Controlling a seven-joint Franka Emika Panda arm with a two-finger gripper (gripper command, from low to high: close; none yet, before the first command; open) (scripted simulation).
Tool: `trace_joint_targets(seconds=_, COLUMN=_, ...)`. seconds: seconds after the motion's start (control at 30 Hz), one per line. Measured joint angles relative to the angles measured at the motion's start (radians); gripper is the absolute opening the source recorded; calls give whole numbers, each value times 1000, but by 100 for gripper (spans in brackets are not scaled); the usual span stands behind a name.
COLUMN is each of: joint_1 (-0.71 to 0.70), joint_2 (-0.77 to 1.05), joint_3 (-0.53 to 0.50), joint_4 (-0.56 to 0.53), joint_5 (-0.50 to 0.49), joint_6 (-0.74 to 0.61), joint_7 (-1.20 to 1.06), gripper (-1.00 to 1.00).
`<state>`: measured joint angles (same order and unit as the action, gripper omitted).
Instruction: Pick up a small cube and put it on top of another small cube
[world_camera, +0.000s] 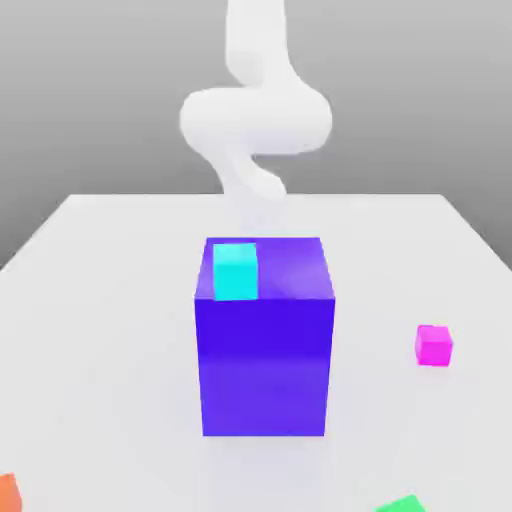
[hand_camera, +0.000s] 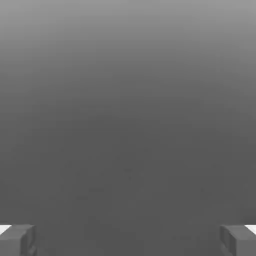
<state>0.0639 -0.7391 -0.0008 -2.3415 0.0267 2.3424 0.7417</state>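
Observation:
A small magenta cube (world_camera: 434, 345) rests on the white table at the exterior view's right. A small green cube (world_camera: 403, 505) lies at the front edge of that view, cut off by the frame. The white arm (world_camera: 255, 115) rises behind the big block, far from both cubes. In the hand view my gripper (hand_camera: 128, 240) is open, its two grey fingertips (hand_camera: 17, 240) wide apart with nothing between them, facing plain grey background.
A tall purple-blue block (world_camera: 265, 340) stands mid-table with a cyan cube (world_camera: 236, 270) on its top, toward the exterior view's left. An orange cube (world_camera: 7, 492) sits at the front left corner. The white table (world_camera: 110, 300) spreads around them.

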Motion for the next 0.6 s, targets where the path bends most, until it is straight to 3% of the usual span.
trace_joint_targets(seconds=0.6, joint_1=420, joint_2=440, joint_3=109, joint_4=-298, joint_5=146, joint_6=301, joint_7=-384, gripper=0)
